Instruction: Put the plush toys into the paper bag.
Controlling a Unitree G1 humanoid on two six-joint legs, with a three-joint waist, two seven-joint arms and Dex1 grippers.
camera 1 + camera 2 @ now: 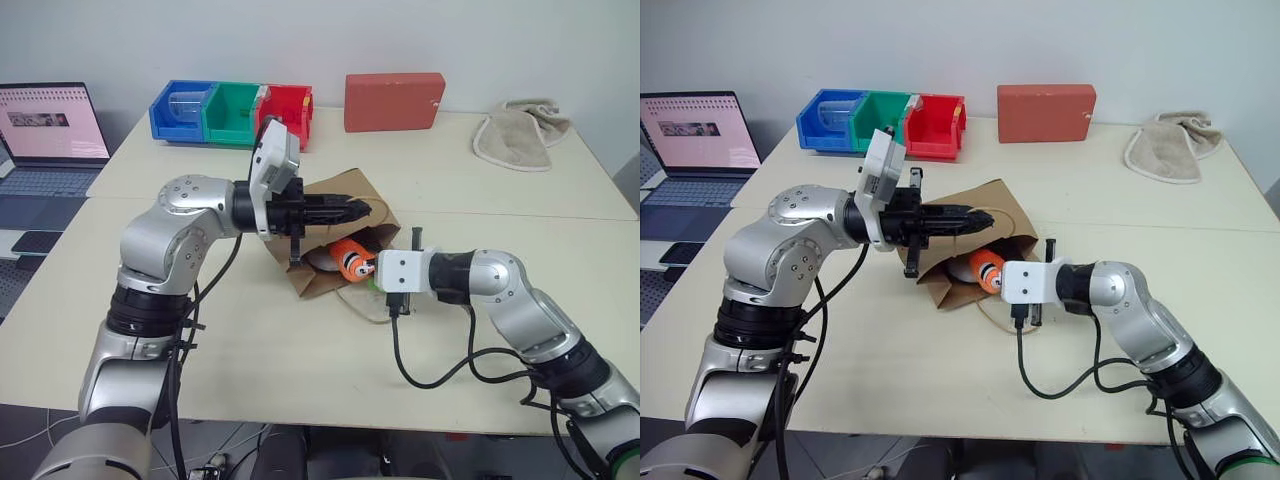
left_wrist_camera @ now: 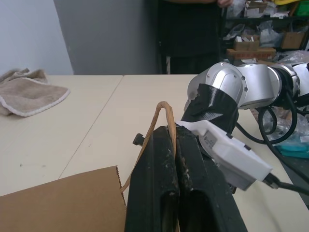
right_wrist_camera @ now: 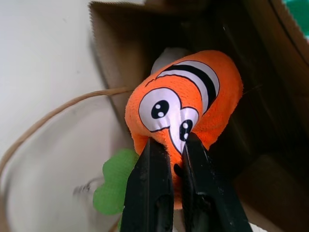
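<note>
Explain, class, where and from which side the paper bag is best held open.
By its upper cord handle, approached from the side: the loop stands clear above the paper bag, and pinching it, as the left gripper does, probably keeps the mouth lifted.

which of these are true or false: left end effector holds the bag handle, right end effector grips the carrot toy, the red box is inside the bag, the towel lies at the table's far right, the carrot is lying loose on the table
1. The left end effector is shut on a handle of the paper bag. True.
2. The right end effector grips the carrot plush at the bag's mouth. True.
3. The red box is inside the bag. False: it stands at the table's far edge.
4. The beige towel lies at the far right. True.
5. The carrot lies loose on the table. False: it is pinched between the right fingers.
</note>
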